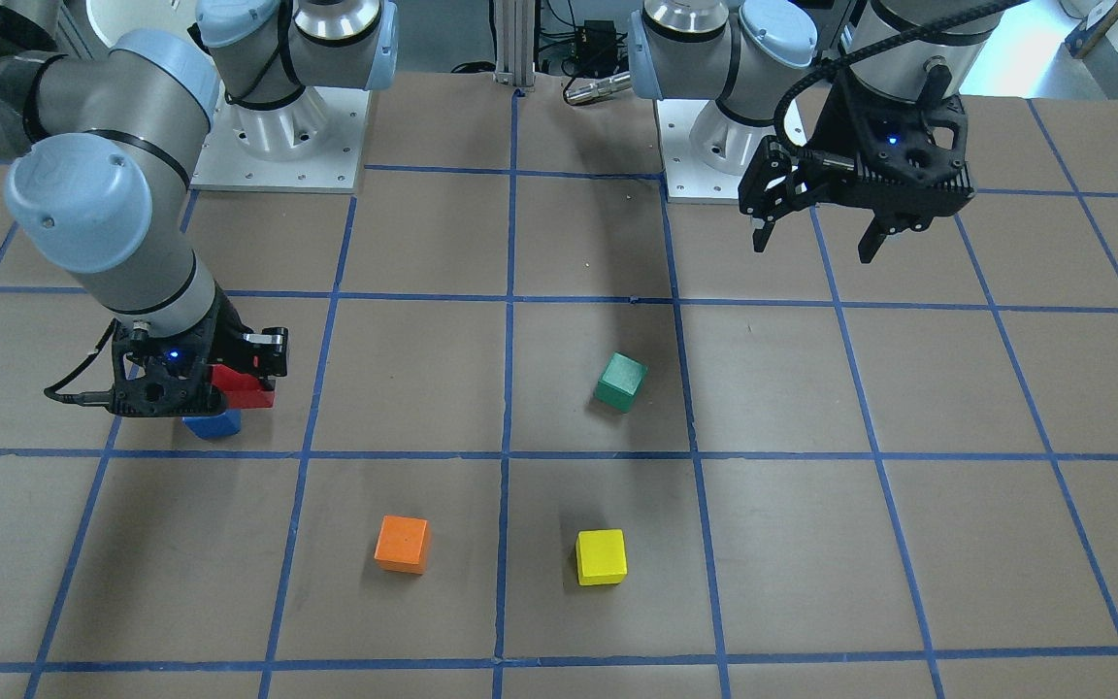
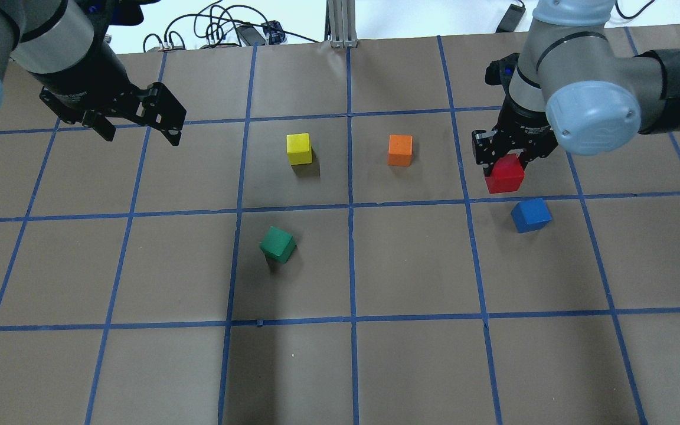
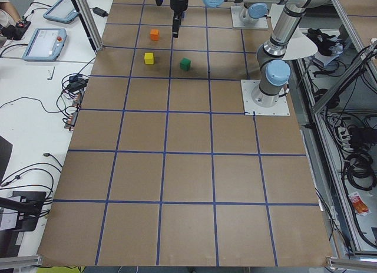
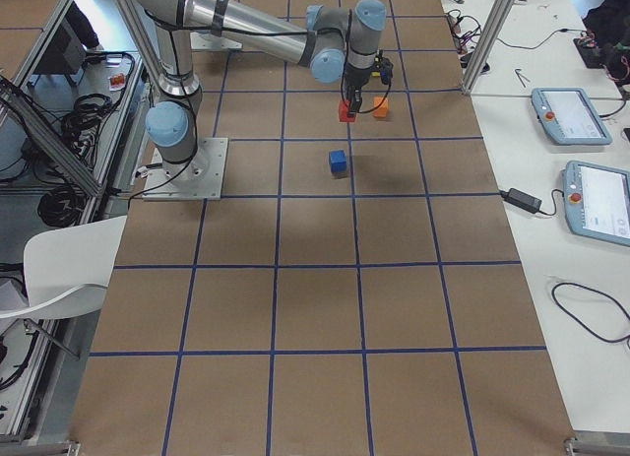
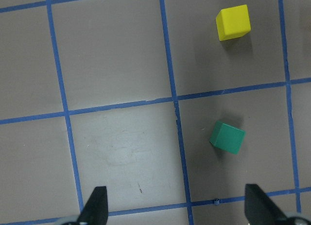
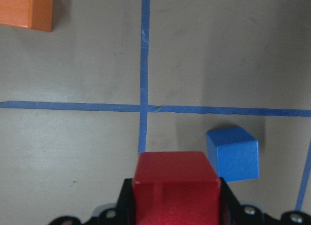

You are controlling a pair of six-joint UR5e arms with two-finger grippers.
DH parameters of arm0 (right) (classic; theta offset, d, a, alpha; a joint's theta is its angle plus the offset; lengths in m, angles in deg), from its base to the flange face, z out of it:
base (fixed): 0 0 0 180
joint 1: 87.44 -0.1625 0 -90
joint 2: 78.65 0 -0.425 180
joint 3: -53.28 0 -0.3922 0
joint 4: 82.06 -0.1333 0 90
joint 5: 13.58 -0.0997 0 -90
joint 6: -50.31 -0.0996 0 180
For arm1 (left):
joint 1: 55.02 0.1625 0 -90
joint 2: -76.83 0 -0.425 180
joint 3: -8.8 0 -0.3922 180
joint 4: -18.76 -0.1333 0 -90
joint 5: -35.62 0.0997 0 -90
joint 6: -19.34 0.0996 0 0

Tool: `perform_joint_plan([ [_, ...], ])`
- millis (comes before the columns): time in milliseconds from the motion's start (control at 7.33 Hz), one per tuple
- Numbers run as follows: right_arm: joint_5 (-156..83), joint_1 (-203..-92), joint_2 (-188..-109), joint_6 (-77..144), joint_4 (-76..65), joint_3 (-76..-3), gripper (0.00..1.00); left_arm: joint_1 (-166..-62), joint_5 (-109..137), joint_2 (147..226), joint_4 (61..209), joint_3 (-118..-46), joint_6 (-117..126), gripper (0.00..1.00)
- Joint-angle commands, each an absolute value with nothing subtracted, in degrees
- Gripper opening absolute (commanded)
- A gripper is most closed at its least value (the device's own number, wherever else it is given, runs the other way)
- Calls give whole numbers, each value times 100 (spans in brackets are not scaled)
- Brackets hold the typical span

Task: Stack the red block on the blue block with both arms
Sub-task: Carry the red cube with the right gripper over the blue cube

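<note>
Now my right gripper (image 2: 506, 158) pinches the one red block (image 2: 505, 175) near the one blue block (image 2: 530, 215), my left gripper (image 2: 141, 136) hangs spread, and one green cube (image 2: 277, 244), one yellow cube (image 2: 298, 148), one orange cube (image 2: 400, 150) lie apart.

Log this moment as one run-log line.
right gripper: shut on red block, not yet stacked | blue block: nothing on it | left gripper: open, empty
</note>
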State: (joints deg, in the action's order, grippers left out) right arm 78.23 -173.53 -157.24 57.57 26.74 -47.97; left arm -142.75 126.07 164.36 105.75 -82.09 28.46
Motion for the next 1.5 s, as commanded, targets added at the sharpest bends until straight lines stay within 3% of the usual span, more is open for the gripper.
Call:
perform_joint_plan([
  [0,7800,-16824,-15863,6644,3540,-5497,0,-14273,12605,16411,10577,-8199,2865,100],
  [273,7756,-16611,-15951,7155,4324,-6052,0,-14273,12588,16446,10551,-8191,2857,100],
  [1364,7730,-16408,-15951,7219,4732,-6441,0,-14264,12571,16455,10533,-8191,2857,100],
])
